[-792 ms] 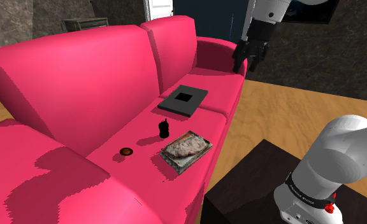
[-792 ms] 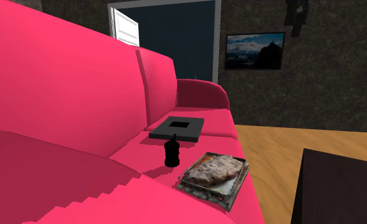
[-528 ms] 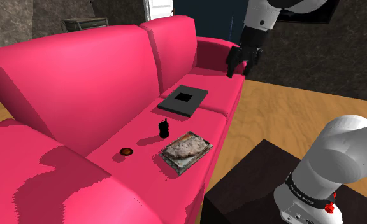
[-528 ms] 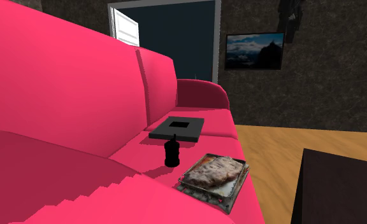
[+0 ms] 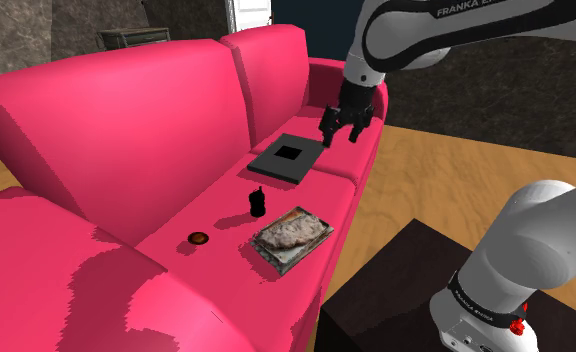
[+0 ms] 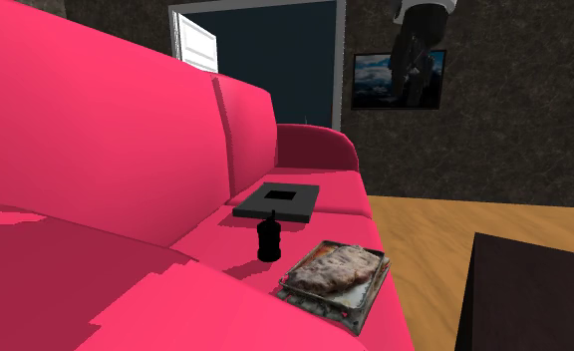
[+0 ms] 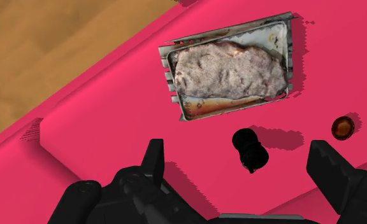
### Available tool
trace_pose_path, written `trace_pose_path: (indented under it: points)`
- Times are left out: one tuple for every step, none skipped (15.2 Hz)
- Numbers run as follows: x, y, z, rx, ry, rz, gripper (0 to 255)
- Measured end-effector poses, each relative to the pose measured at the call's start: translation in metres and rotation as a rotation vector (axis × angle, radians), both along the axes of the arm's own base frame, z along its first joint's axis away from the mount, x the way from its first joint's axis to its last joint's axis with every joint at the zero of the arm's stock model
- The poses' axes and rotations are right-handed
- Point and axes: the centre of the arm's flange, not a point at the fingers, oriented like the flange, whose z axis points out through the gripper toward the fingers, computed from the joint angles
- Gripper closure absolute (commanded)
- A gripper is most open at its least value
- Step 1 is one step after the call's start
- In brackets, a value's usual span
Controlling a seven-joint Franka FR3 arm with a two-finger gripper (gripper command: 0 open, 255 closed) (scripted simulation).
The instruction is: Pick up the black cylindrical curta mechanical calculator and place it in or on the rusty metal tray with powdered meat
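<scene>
White arm (image 5: 416, 35) outstretched, black fingers (image 7: 154, 160) apart and empty

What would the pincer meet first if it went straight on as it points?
Probably the calculator, seen between the open pincer's fingers in the wrist view; failing that, the sofa seat beside it.

Pink sofa (image 5: 226, 225), seat cushions bearing four objects. A black cylindrical calculator (image 5: 257, 201) stands upright. In the shoulder view, a rusty tray (image 7: 195, 108) of pale powdered meat lies near it at 4 o'clock, a small brown disc (image 5: 198, 238) at 8 o'clock, and a flat dark square slab (image 5: 276, 163) at 1 o'clock.
</scene>
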Motion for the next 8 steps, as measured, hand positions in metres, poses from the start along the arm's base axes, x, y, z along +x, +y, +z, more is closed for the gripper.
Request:
trace_pose_path:
  points:
    - [0.008,0.007,-0.007,-0.005,-0.003,-0.002,0]
    - [0.016,0.013,-0.014,-0.009,-0.006,-0.004,0]
    - [0.023,0.017,-0.024,-0.014,-0.008,-0.006,0]
    - [0.031,0.023,-0.033,-0.018,-0.010,-0.009,0]
    - [0.043,0.028,-0.046,-0.023,-0.013,-0.010,0]
    - [0.049,0.036,-0.055,-0.027,-0.015,-0.012,0]
    - [0.057,0.039,-0.066,-0.032,-0.018,-0.015,0]
    - [0.063,0.043,-0.075,-0.036,-0.020,-0.017,0]
